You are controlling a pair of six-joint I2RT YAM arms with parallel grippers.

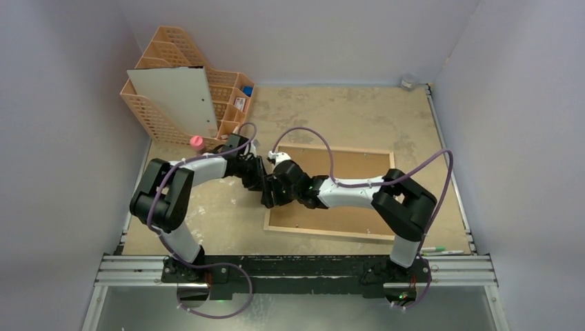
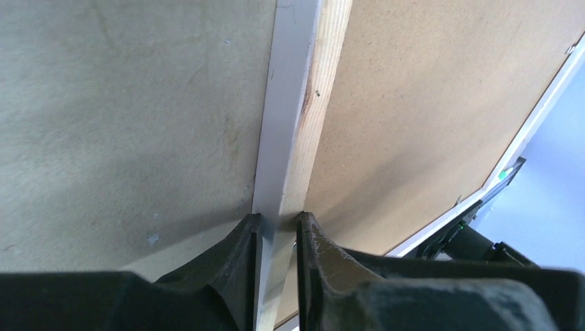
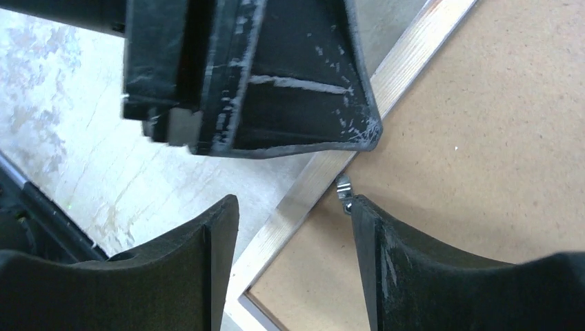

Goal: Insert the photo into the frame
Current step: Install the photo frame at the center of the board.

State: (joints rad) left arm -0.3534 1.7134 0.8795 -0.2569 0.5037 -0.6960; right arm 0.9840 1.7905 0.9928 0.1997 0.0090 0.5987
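Frame (image 1: 331, 232), face-down on table (image 1: 221, 224) w/ backing (image 3: 483, 138) in: L gripper (image 2: 279, 227) pinches its left rim, R gripper (image 3: 291, 207) wide astride rim by metal tab (image 3: 343, 193); hold pinch steady, swing tab clear of backing w/o lifting frame.

A peach lattice file organiser (image 1: 155, 114) stands at the far left of the table (image 1: 331, 110), with a small pink-topped item (image 1: 196, 142) just beside it, a brown fibreboard sheet (image 1: 345, 165) flat centre-right, and what appear to be markers (image 1: 441, 251) at the near right corner.
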